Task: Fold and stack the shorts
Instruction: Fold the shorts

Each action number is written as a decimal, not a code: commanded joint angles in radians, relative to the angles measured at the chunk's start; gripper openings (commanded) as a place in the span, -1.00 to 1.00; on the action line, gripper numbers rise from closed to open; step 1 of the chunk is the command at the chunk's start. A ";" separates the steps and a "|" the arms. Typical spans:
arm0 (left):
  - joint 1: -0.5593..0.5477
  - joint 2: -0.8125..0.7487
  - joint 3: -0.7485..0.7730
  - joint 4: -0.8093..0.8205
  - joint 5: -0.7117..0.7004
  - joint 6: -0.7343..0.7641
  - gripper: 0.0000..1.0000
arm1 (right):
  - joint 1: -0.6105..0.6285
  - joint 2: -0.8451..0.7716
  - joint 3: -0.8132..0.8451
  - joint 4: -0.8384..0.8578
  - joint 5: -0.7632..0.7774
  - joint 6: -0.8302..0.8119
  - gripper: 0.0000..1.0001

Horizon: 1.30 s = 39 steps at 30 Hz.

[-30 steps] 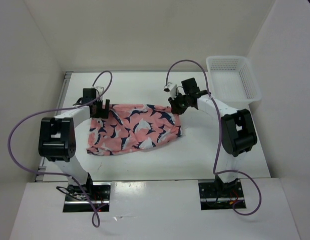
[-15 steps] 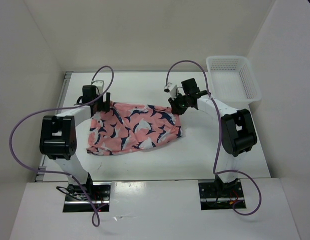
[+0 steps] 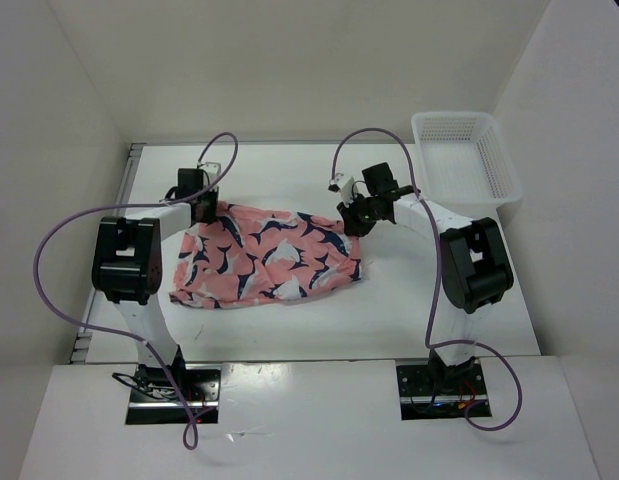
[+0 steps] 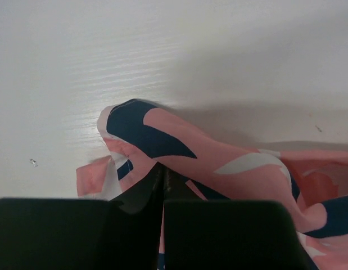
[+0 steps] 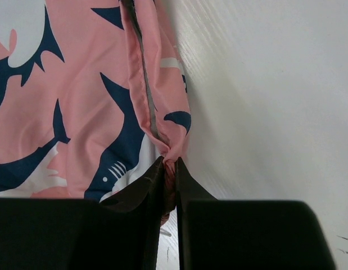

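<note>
The salmon-pink shorts [image 3: 264, 255] with navy-and-white sea-animal prints lie spread on the white table between the two arms. At their far left corner my left gripper [image 3: 207, 208] is shut on a bunched fold of the fabric [image 4: 162, 140], and the jaws meet with cloth pinched between them [image 4: 163, 171]. At the far right corner my right gripper [image 3: 351, 215] is shut on the hem, a pink pleat squeezed between its tips [image 5: 170, 166]. The rest of the shorts [image 5: 78, 101] hang left of those fingers.
A white perforated plastic basket [image 3: 462, 158] sits at the far right of the table. White walls close in the table at the back and on both sides. Purple cables loop over each arm.
My left gripper moved slightly back and closed on the far left corner of the shorts; it stood open before. The cloth's left edge has shifted a little. The right gripper keeps its grip.
</note>
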 commanded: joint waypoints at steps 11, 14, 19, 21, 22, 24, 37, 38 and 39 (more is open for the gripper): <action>0.193 -0.033 0.414 -0.481 0.328 0.002 0.56 | 0.010 -0.035 -0.003 -0.015 -0.012 -0.014 -0.69; 0.223 -0.021 0.404 -0.540 0.475 0.002 0.74 | 0.010 -0.026 -0.003 -0.015 -0.023 -0.014 -0.69; 0.209 0.135 0.543 -0.653 0.616 0.002 0.82 | 0.010 -0.017 0.021 -0.015 -0.014 -0.014 -0.69; 0.230 0.214 0.589 -0.678 0.659 0.002 0.82 | 0.010 -0.017 0.021 -0.025 -0.014 -0.023 -0.69; 0.241 0.232 0.609 -0.694 0.686 0.002 0.82 | 0.010 -0.017 0.012 -0.025 -0.014 -0.023 -0.69; 0.252 0.278 0.680 -0.721 0.725 0.002 0.84 | 0.010 -0.026 0.012 -0.025 -0.014 -0.023 -0.69; 0.252 0.335 0.690 -0.672 0.660 0.002 0.90 | 0.010 -0.026 0.003 -0.025 -0.023 -0.023 -0.69; 0.243 0.350 0.690 -0.672 0.683 0.002 0.90 | 0.010 -0.026 0.003 -0.025 -0.023 -0.023 -0.69; 0.232 0.350 0.704 -0.672 0.699 0.002 0.90 | 0.010 -0.026 0.003 -0.025 -0.023 -0.023 -0.69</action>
